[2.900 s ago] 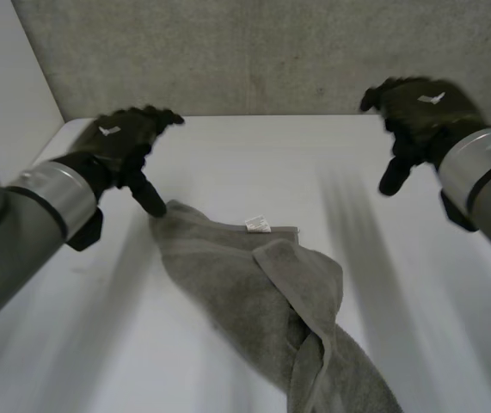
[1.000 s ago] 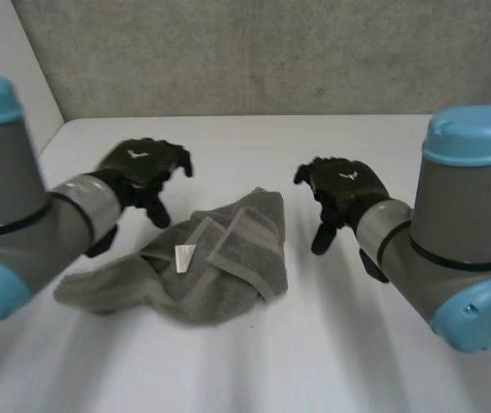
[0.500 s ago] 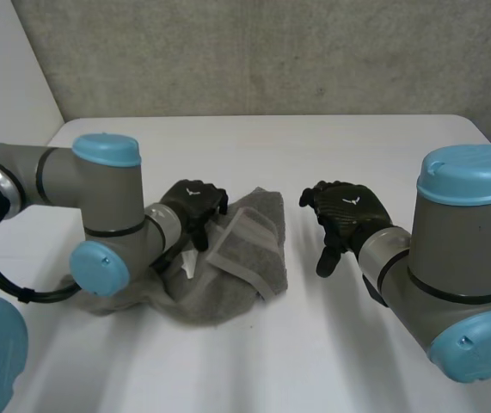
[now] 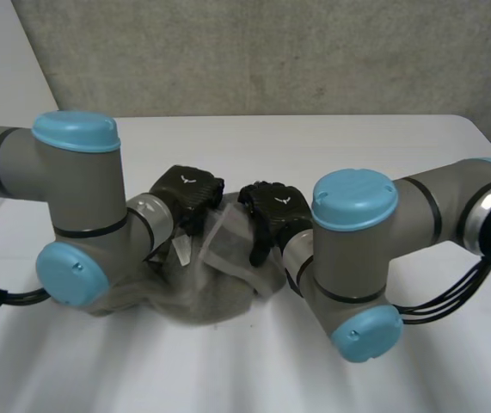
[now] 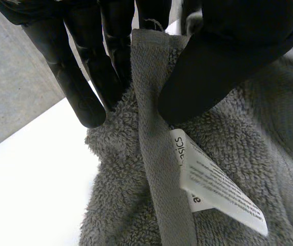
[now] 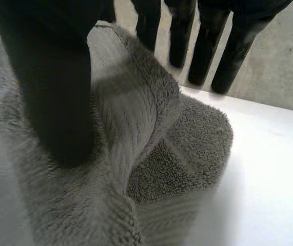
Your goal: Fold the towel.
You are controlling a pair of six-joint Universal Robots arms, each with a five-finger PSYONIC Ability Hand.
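Item: left hand [image 4: 189, 189]. State: pinching. Its fingers [image 5: 87, 82] lay along one side of a raised hem [image 5: 154, 154] and its thumb [image 5: 213, 72] bore on the other side, so the flat woven band stood up between them. A white printed label [image 5: 213, 187] hung from that hem just below the thumb tip, lying on the pile.

Item: right hand [image 4: 273, 209]. State: spread, not closed. In the right wrist view its thumb was pressed down onto the cloth. The fingers on that hand ran straight and apart beyond a humped fold, their tips clear of the pile. The fold rose between thumb and fingers. Whether the nearest finger touched its crest could not be told.

Position of hands: close together, side by side, both on the far edge of the cloth as seen from the head view, the left one at a corner band, the right one just beside it.

Item: towel [image 4: 215, 297]. Grey terry, bunched in a rumpled heap, not folded flat. It lay at the middle of the bench [image 4: 383, 163], partly under the left elbow.

Item: left arm [image 4: 73, 198] and right arm [image 4: 357, 249]. Both were bent inward over the heap.

Surround: white bench top, and a grey rough wall [image 4: 271, 52] behind it.
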